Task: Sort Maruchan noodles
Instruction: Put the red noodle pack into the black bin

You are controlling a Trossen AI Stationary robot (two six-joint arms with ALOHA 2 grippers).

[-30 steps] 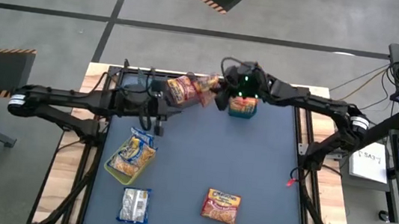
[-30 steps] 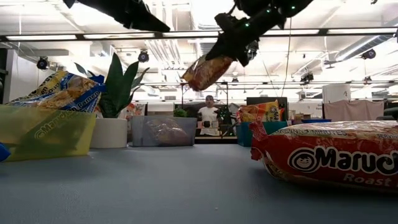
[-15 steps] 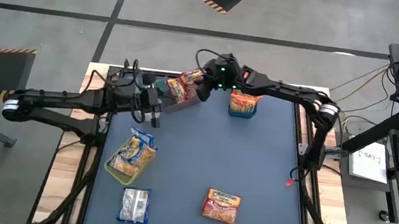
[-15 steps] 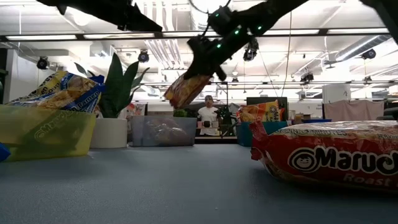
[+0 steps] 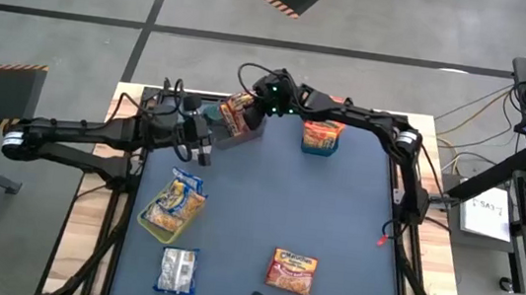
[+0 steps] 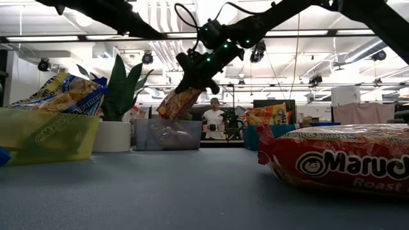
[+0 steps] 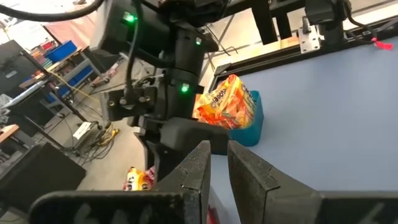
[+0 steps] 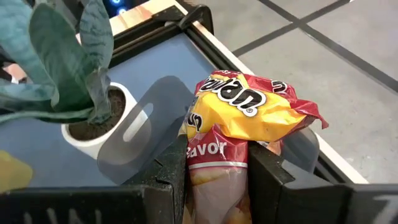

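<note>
Overhead, a red-and-yellow noodle packet (image 5: 238,113) hung above the clear bin (image 5: 241,141) at the table's far edge, pinched between the right gripper's (image 8: 214,163) fingers (image 8: 171,171). The left gripper (image 7: 219,163) waited just beside that bin, its jaws nearly closed on nothing. Nearby stood a potted plant (image 8: 93,127). Other packets lay in the yellow bin (image 5: 173,204), the blue bin (image 5: 320,139), and loose on the table (image 5: 266,207).

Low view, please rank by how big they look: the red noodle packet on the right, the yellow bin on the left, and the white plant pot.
1. Red noodle packet, largest, though it lies nearest the camera, so that inflates it.
2. Yellow bin.
3. White plant pot, smallest and farther back.
</note>
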